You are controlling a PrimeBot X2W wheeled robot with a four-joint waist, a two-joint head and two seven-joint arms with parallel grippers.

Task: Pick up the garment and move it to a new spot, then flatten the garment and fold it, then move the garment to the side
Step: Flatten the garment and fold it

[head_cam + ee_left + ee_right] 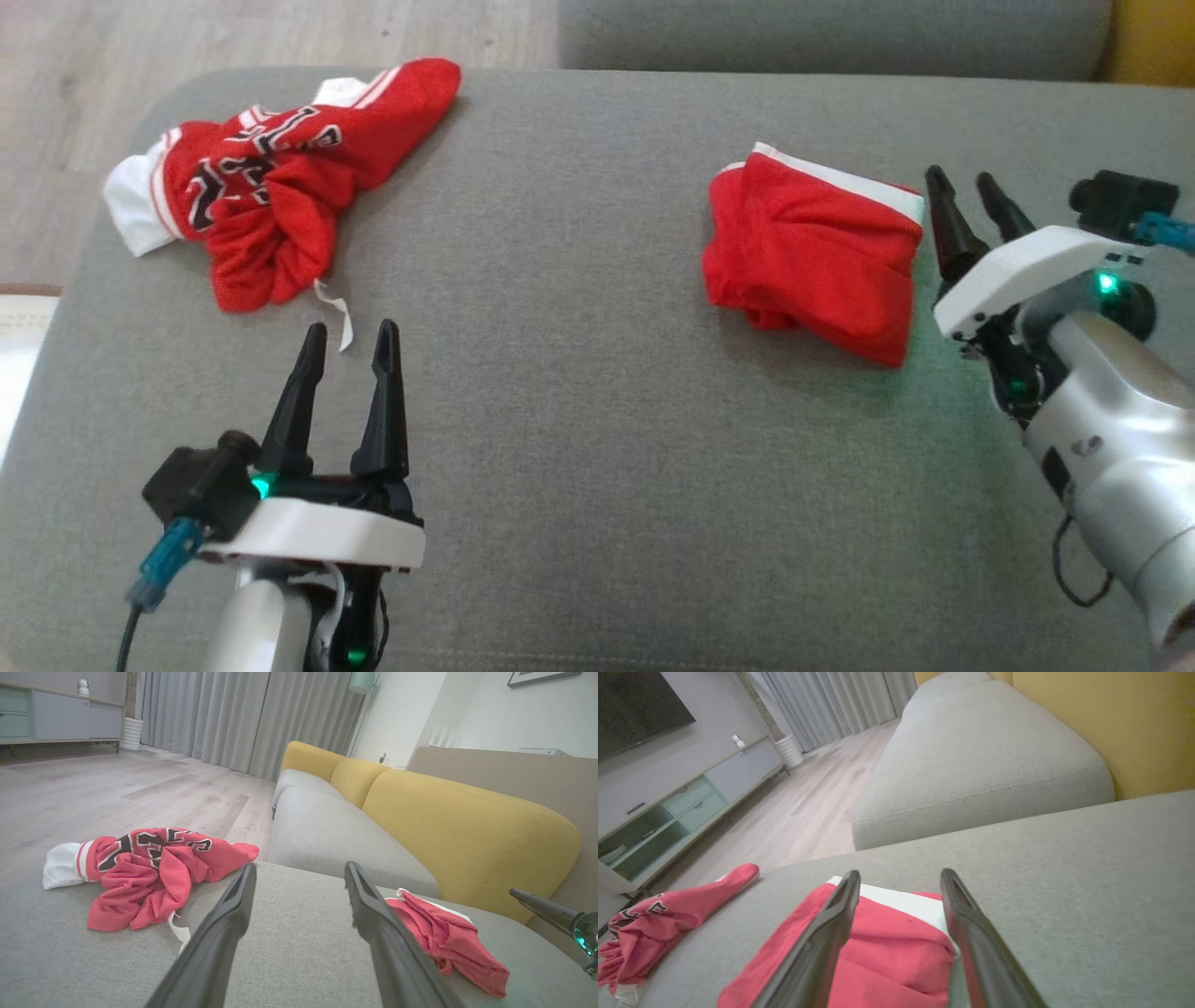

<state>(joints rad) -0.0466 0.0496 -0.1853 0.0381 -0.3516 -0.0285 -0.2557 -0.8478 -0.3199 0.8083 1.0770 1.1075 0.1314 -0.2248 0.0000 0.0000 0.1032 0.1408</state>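
The black lettering on the crumpled red jersey (271, 187) was broken by folds and unreadable. In the right wrist view, the near edge of the folded red garment (812, 266) was cut off by the frame and partly covered by the fingers. Whether those fingers touched the cloth could not be determined.

Count: two red garments and two grippers, all over one grey cushion (579, 373). The folded garment lay at the right and the jersey well apart at the far left corner.

The left gripper (353, 327) had its fingers spread and empty, near the jersey. The right gripper (959, 177) also had its fingers apart, gripping nothing, just beside the folded garment's white-trimmed edge.
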